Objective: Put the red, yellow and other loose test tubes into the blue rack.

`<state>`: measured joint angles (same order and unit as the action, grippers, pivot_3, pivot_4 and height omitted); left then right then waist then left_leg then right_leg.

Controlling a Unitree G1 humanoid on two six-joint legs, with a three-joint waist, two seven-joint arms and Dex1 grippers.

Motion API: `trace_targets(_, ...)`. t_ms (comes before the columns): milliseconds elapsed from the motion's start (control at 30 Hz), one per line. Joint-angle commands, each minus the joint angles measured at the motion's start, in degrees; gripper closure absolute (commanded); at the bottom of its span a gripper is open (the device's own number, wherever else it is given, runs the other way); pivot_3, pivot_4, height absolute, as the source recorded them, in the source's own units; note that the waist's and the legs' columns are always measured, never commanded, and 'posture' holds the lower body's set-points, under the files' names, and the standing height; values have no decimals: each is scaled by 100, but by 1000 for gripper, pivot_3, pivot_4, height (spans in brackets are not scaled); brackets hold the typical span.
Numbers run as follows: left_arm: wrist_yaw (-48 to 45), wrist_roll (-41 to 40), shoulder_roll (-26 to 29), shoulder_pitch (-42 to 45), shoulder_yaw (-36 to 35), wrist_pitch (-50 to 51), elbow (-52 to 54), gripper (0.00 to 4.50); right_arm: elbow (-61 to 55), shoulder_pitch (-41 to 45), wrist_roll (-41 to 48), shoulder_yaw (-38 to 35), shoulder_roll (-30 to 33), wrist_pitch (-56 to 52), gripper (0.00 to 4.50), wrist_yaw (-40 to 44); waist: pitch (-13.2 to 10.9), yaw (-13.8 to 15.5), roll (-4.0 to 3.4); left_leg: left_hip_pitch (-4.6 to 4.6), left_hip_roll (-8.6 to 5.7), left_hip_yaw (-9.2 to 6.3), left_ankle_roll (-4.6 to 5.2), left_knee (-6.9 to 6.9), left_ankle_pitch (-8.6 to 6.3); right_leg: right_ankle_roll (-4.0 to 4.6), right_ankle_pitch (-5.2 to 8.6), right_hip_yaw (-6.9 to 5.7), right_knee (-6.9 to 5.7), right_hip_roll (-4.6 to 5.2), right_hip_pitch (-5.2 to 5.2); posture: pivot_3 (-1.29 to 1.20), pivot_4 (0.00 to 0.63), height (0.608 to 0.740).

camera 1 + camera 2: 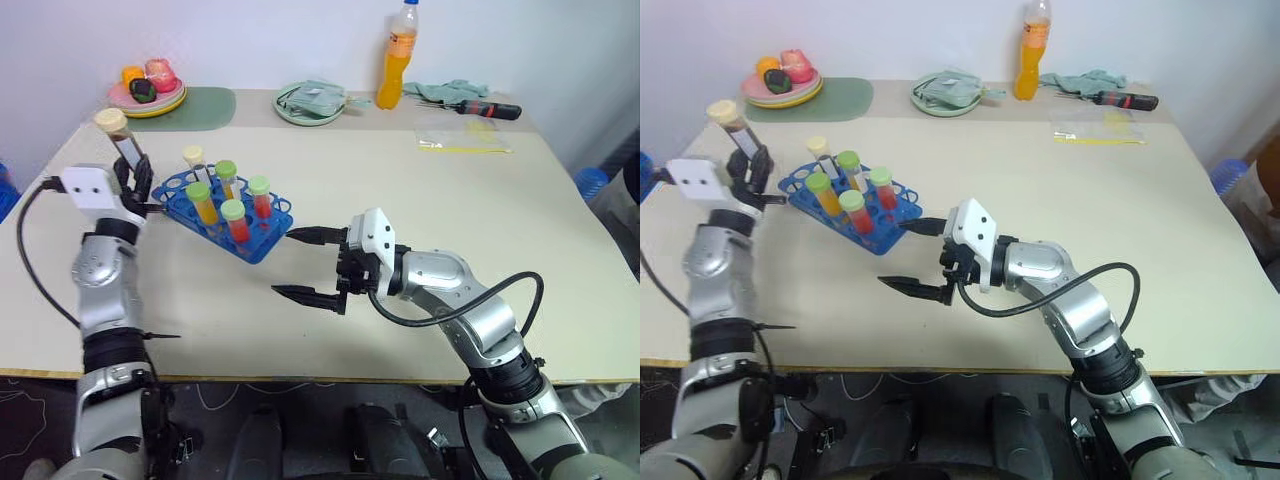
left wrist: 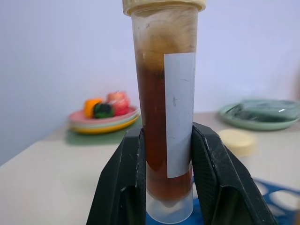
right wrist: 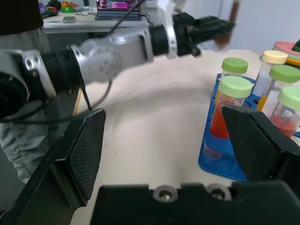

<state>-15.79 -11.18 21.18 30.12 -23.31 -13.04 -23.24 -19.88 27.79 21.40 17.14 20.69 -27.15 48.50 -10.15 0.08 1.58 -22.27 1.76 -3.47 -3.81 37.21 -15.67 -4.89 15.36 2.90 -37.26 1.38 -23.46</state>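
Observation:
The blue rack [image 1: 268,246] stands on the table's left half. Several capped test tubes are upright in it: green-capped ones with orange [image 1: 203,202] or red [image 1: 236,222] liquid and one with a cream cap [image 1: 194,158]. My left gripper [image 1: 135,178] is raised just left of the rack, shut on a cream-capped test tube of brown liquid [image 2: 161,117]. The tube stands upright between the fingers [image 2: 121,187]. My right gripper [image 1: 283,263] is open and empty, pointing left at the rack's near right corner [image 3: 220,164], and is not touching it.
Along the far edge lie a plate of toy fruit [image 1: 148,92] on a green mat [image 1: 208,106], a green dish with cloth [image 1: 310,102], an orange drink bottle [image 1: 398,55], a screwdriver [image 1: 487,108] and a plastic bag [image 1: 462,141]. The table's right half is bare.

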Motion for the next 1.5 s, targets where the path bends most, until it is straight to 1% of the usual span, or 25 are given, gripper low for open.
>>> trace_targets(33,346,201,-50,5,66,-495,-230,3726,-86,90,-6,-71,11,83,131,1,0,-71,0,2,0,-1,0,0,0,0,0,0,-1,-3,1,0,150,740)
trace_targets(167,472,195,-59,81,129,-690,-681,3726,-174,9,-20,-134,58,36,131,-87,0,-111,0,5,1,-3,0,-1,0,0,0,0,-4,-8,1,0,150,740)
trace_targets(467,272,145,-45,323,325,-762,-1404,3726,-257,-59,-8,-147,60,26,131,-250,0,-89,0,5,1,-4,0,-1,0,0,0,-1,-1,-9,4,0,150,740)
trace_targets(800,2,30,-42,650,387,-830,-1954,3726,-233,-62,12,-121,35,44,131,-284,0,-95,0,6,1,-5,0,-1,0,0,0,-1,-1,-11,5,0,150,740)
trace_targets(1333,255,173,179,293,466,-832,-1679,3726,-165,-54,58,-123,-36,45,131,-286,0,-97,0,9,2,-5,0,-3,0,0,0,-1,-1,-11,8,0,150,740)
trace_targets(1500,170,12,132,304,447,-742,-1689,3726,-150,-40,66,-124,-39,36,131,-274,0,-97,0,9,2,-5,0,-3,0,0,0,-1,-1,-12,8,0,150,740)
